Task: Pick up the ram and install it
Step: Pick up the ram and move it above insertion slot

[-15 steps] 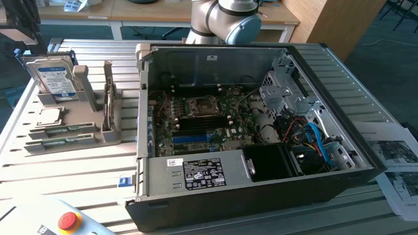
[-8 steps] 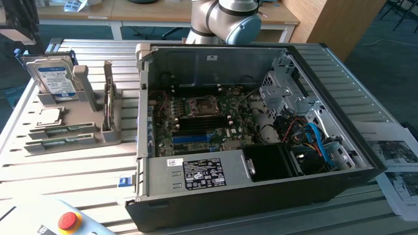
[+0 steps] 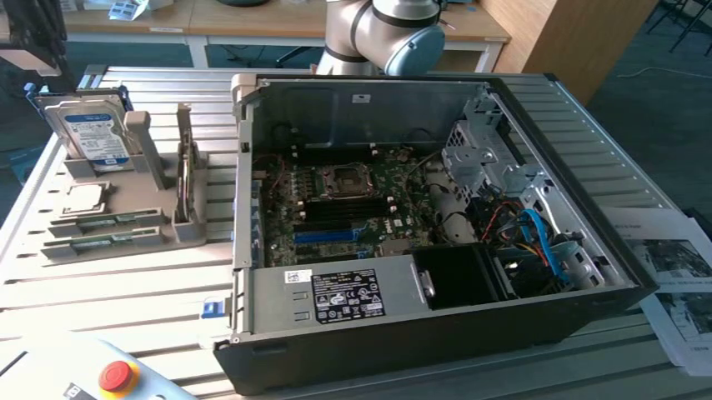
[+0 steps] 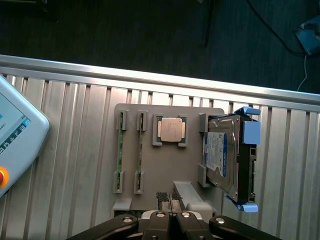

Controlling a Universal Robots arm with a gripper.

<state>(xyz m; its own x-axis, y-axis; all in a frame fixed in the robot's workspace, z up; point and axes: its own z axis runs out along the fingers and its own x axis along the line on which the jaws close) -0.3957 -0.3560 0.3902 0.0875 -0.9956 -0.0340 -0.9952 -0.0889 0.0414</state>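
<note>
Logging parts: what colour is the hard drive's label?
Label: blue and white; best in the exterior view.

no readable text, hard drive label (image 3: 98, 137) and power supply label (image 3: 348, 296) illegible

We see a matt grey plastic holder (image 4: 165, 165), ribbed satin metal table (image 4: 65, 115) under the holder, green circuit-board ram (image 4: 120, 150) in the holder, shiny metal-lidded processor (image 4: 171, 130) alongside

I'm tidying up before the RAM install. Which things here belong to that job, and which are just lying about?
For the job:
ram sticks
gripper
motherboard
open computer case

Lying about:
hard drive
processor chip
teach pendant
papers
</note>
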